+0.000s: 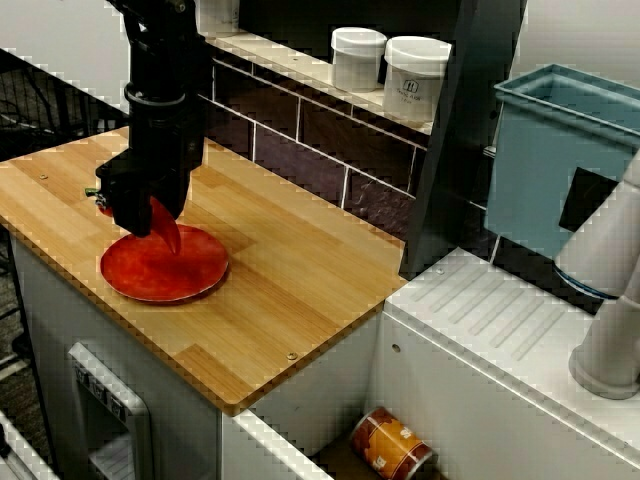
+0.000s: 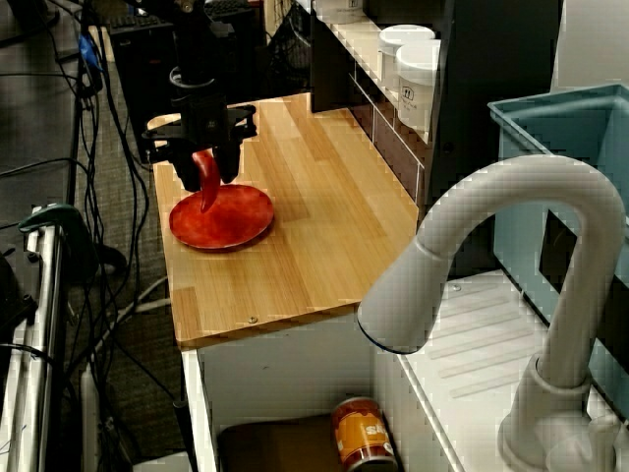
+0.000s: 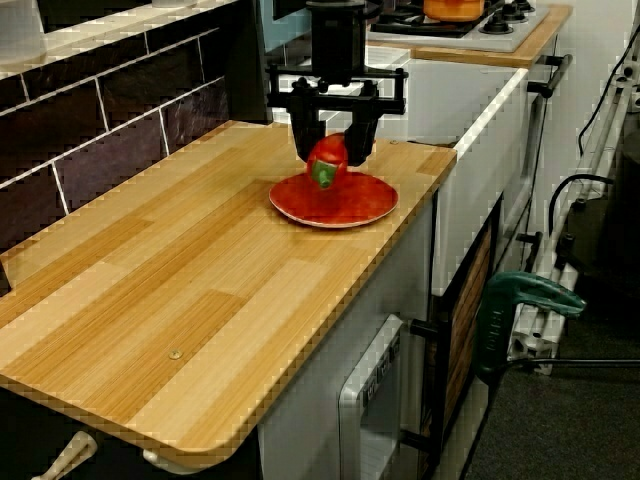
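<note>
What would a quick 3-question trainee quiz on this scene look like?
1. True or false: the gripper is shut on the pepper.
2. The plate lies on: A) the stove B) the counter C) the floor.
3. What lies in the sink?
Key: 1 true; 2 B; 3 a can.
</note>
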